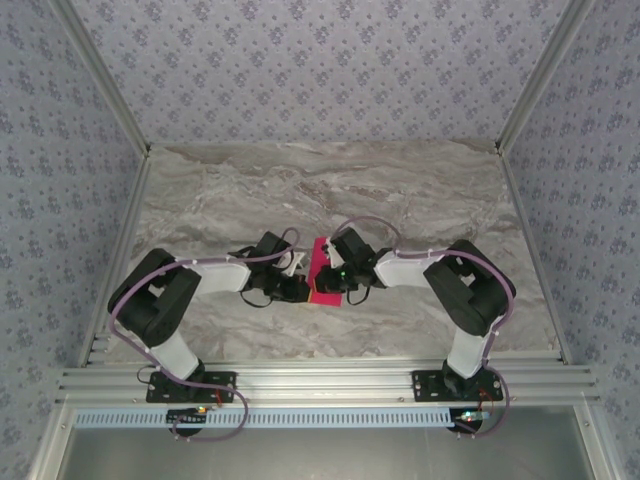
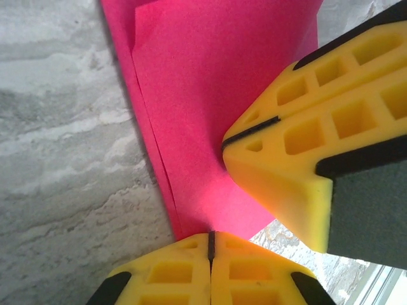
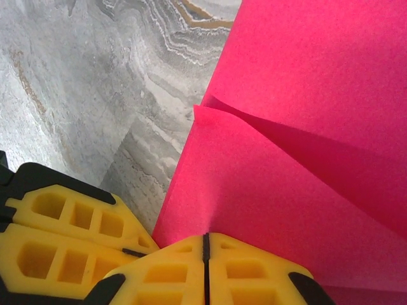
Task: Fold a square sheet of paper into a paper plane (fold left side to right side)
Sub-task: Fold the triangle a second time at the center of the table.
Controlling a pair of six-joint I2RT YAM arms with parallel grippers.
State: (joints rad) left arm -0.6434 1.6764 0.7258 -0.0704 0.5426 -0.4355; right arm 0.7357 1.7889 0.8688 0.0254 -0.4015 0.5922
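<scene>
Left gripper point(image 2: 210, 244) and right gripper point(image 3: 205, 244), jaws closed or nearly so, meet at the folded pink sheet's point(image 1: 320, 270) near end — press evenly, I'd say — no skewing those layers.

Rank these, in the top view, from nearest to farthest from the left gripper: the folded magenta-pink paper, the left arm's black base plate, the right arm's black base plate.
1. The folded magenta-pink paper: table centre, flat under the shut jaws of the left gripper.
2. The left arm's black base plate: near edge, left side.
3. The right arm's black base plate: near edge, right side, farthest.
</scene>
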